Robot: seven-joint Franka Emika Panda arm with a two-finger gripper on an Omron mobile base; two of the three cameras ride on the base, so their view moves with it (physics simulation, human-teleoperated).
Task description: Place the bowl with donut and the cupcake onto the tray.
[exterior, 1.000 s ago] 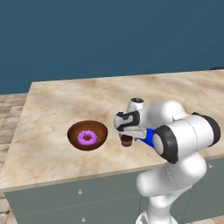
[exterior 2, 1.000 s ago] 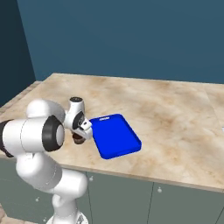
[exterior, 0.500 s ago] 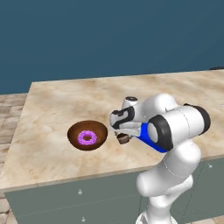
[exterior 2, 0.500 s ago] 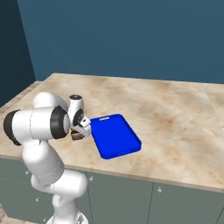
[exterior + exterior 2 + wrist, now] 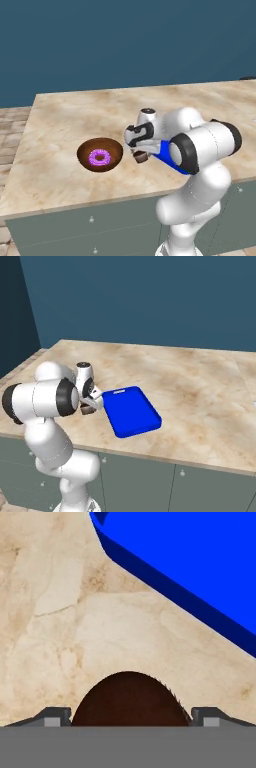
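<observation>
**Fingers closed on either side of the cupcake beside the tray**

The fingers [image 5: 129,717] stand wide apart, one dark tip [image 5: 56,716] at each side of the cupcake [image 5: 130,699], whose dark-brown dome sits between them in the hand view. No gap shows between either tip and the cupcake's side, and the fingers are clamped on it. In the left base view the fingers [image 5: 141,151] hang low over the marbled table [image 5: 65,125], with the cupcake [image 5: 141,157] held between them. The right base view shows the same: the fingers [image 5: 90,405] holding the cupcake [image 5: 88,410], close to the front part of the table [image 5: 200,386].

Just beside the cupcake lies the tray [image 5: 132,411], bright blue, flat on the table, with its long side running away from the robot at a slant. In the hand view its low rim [image 5: 165,582] crosses the upper right, near the cupcake but apart from it.

On the other side of the fingers, near them, the bowl [image 5: 100,154] rests on the table, dark brown and round. The donut [image 5: 99,158], iced pink-purple, lies in the middle of it. The bowl and the tray are apart, with the cupcake and the fingers between them.
</observation>
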